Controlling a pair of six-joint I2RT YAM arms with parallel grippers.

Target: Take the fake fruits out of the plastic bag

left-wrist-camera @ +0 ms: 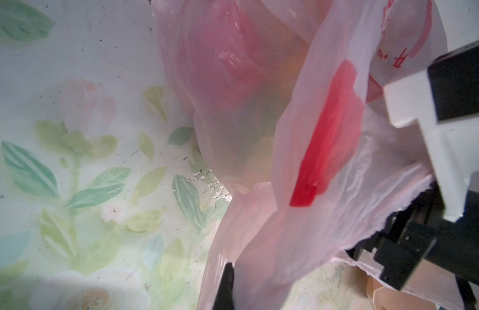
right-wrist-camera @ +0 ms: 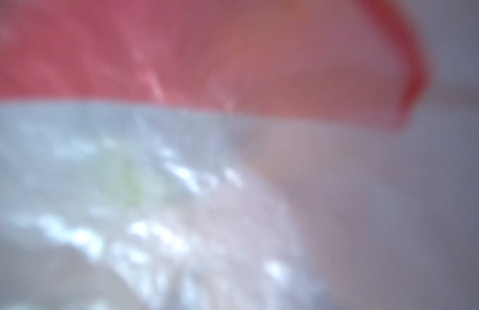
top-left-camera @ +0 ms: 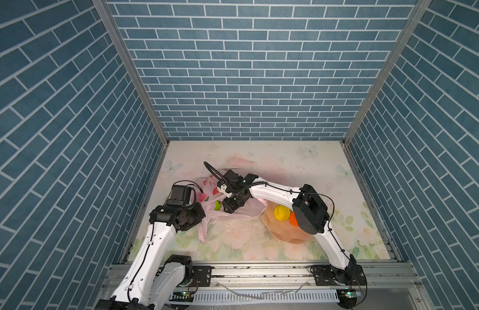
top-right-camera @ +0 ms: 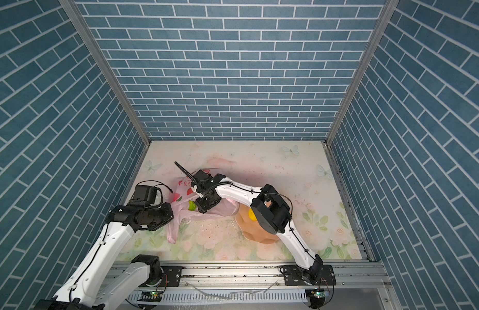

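Right tool (top-left-camera: 229, 210) inside plastic bag (top-left-camera: 250, 210) mouth, green fruit (top-left-camera: 218, 205) just beside

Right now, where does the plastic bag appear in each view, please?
In a top view: plastic bag left of centre, beside the bowl.
In a top view: bag likewise.
Left wrist: bag fills much of frame.
Right wrist: bag blurred, very close.
Shared landmark: floral tabletop.

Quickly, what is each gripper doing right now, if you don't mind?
Left gripper: closed on the plastic bag.
Right gripper: down in the bag, view blurred; cannot tell.
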